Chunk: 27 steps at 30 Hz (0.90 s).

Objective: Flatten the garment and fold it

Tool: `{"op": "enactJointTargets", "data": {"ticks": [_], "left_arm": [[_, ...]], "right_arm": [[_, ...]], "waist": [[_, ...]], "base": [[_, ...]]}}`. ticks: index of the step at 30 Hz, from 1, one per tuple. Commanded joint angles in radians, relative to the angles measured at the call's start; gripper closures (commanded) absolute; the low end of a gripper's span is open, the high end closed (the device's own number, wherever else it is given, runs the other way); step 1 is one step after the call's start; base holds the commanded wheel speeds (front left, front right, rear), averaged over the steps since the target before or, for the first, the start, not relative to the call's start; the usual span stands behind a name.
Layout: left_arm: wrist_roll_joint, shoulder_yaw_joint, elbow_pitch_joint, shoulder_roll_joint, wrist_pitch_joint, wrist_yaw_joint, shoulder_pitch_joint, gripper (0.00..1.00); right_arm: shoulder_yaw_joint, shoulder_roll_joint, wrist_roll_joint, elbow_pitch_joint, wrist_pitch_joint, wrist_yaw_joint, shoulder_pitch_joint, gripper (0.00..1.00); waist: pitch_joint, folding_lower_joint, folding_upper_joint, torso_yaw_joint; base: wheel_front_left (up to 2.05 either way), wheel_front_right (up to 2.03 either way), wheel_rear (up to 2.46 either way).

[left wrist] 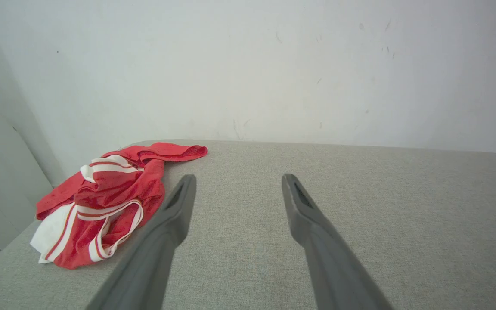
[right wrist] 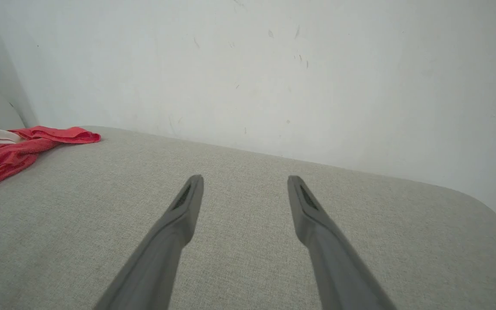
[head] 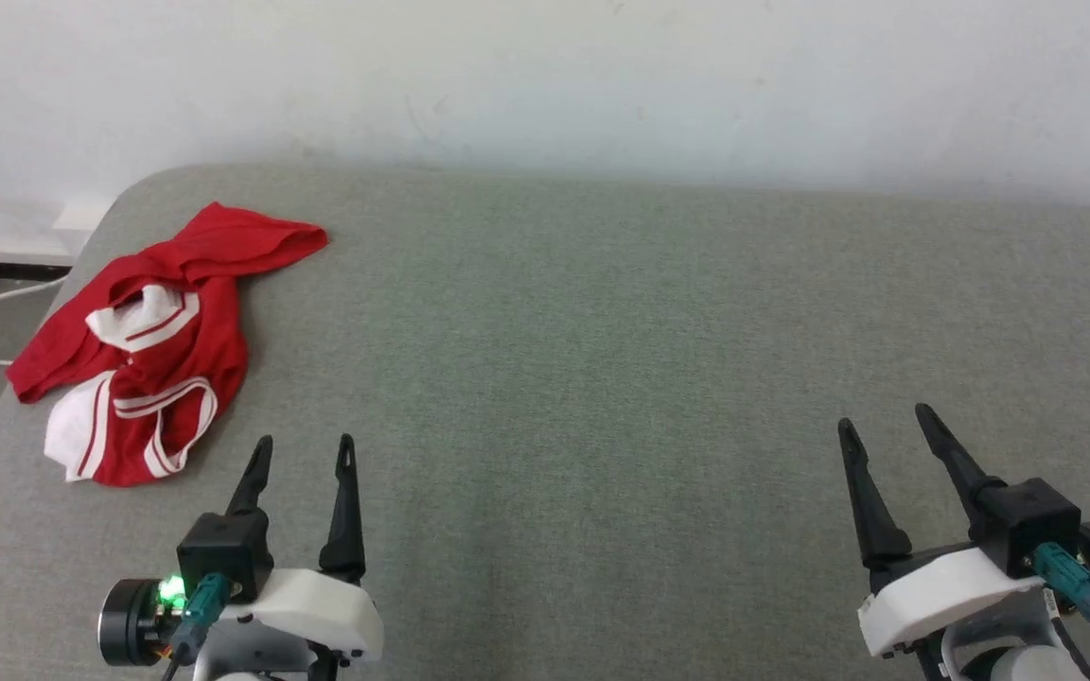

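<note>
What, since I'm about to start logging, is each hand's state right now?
Left hand: open, holding nothing.
Right hand: open, holding nothing.

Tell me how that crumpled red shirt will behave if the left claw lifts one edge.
The red shirt lies bunched in soft folds, so it will probably hang limp and unfurl rather than hold shape. It looks thin, likely light. Pushed by the left claw, it would probably wrinkle and drag on the grey fabric surface, not slide cleanly.
</note>
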Motion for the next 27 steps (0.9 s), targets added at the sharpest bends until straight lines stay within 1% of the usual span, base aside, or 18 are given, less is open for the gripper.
{"op": "enactJointTargets", "data": {"ticks": [1, 27], "left_arm": [[-0.007, -0.001, -0.001, 0.0, -0.011, 0.013, 0.012, 0.0], [-0.014, -0.002, -0.002, 0.0, -0.065, 0.012, 0.037, 0.0]], "right_arm": [[0.003, 0.002, 0.0, 0.003, -0.011, -0.001, 0.006, 0.0], [0.027, 0.002, 0.027, 0.022, -0.065, -0.001, 0.022, 0.0]], "waist": [[-0.002, -0.0001, 0.0, 0.023], [-0.018, -0.0001, 0.0, 0.187]], "base": [[0.0, 0.0, 0.0], [0.0, 0.0, 0.0]]}}
